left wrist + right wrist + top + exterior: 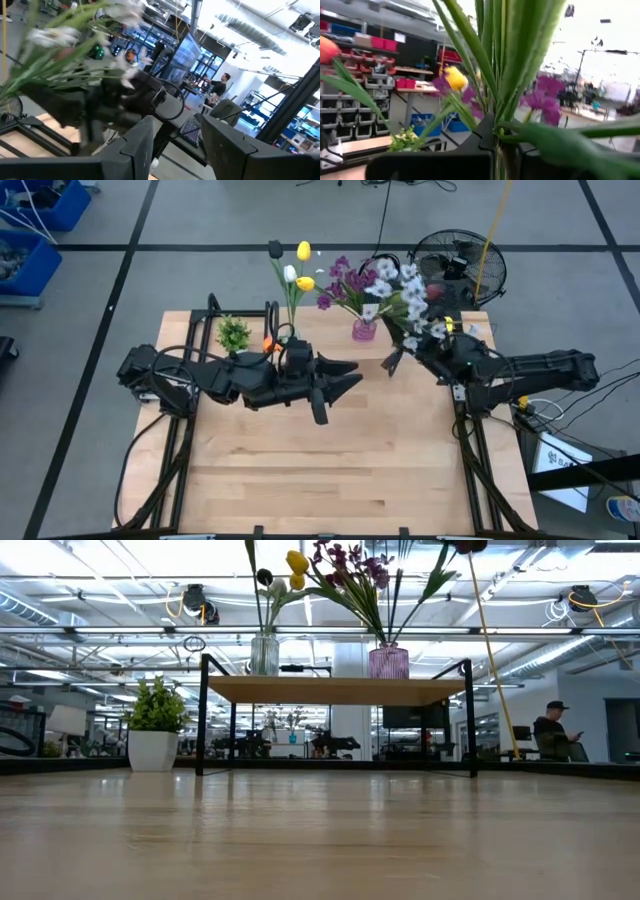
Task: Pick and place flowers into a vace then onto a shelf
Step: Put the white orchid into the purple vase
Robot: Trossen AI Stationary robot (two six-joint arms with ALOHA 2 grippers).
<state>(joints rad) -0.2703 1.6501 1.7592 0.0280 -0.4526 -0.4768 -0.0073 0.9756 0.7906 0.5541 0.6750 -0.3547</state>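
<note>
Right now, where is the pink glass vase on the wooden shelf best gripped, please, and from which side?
Probably around its body, gripper level, from the table's near side: the pink glass vase stands upright on the wooden shelf, and purple flowers fanning from its mouth block a top approach. The open left gripper is free; the right gripper holds white blossom sprays.

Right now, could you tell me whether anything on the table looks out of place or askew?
Nothing looks spilled or broken. Both vases, clear and pink, stand upright on the shelf. The white blossom spray stands in the pink vase, leaning right at the right gripper. The left gripper is open and empty.
</note>
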